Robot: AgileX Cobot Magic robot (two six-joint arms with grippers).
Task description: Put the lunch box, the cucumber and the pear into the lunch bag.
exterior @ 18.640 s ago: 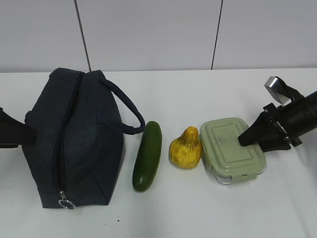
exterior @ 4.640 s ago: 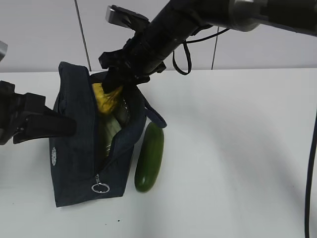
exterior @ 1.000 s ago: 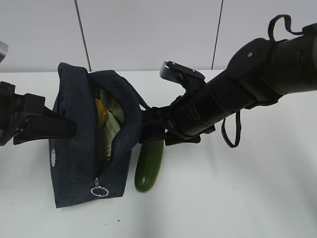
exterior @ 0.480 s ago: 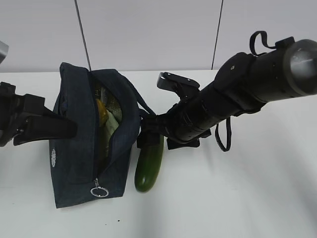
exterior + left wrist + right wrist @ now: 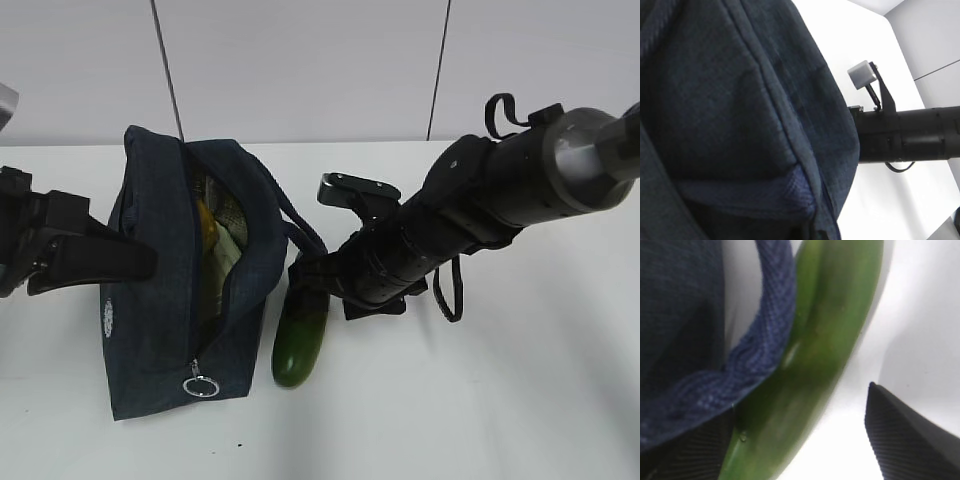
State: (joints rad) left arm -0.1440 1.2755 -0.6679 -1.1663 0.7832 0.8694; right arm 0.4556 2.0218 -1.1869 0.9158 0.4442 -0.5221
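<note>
The cucumber (image 5: pixel 301 335) lies on the bench just beside the lunch bag (image 5: pixel 160 300); right claw (image 5: pixel 805 440) straddles it, fingers apart; stiff, smooth, likely slippery, best gripped mid-length

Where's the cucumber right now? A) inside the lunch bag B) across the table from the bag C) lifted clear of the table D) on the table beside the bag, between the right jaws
D: the cucumber lies on the table against the lunch bag, with the right gripper open and straddling it.
</note>
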